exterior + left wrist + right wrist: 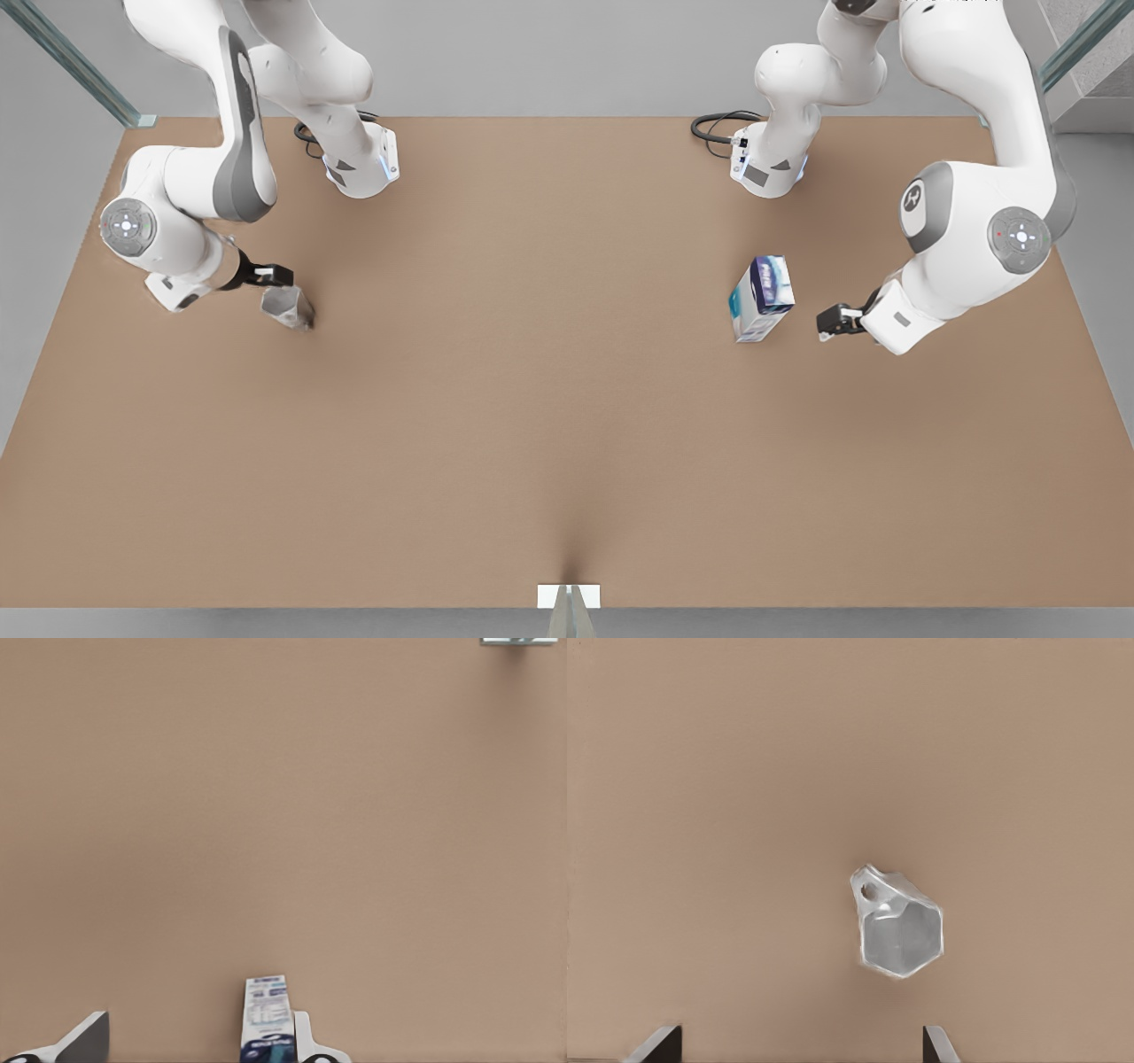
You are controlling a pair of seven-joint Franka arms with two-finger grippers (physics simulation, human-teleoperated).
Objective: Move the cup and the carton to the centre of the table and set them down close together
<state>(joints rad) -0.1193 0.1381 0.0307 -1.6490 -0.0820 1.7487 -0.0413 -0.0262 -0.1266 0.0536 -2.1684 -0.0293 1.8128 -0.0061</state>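
Note:
The grey faceted cup sits on the tan table at the front view's left. My right gripper hovers just behind and above it, open. In the right wrist view the cup lies ahead of the open right gripper, apart from both fingers. The white, blue and teal carton stands upright at the front view's right. My left gripper is beside it, a short gap away, open. In the left wrist view the carton sits close to one finger of the left gripper.
The two arm bases stand at the table's far edge, each with a black cable coiled beside it. A small white bracket sits at the middle of the near edge. Bare tabletop stretches between cup and carton.

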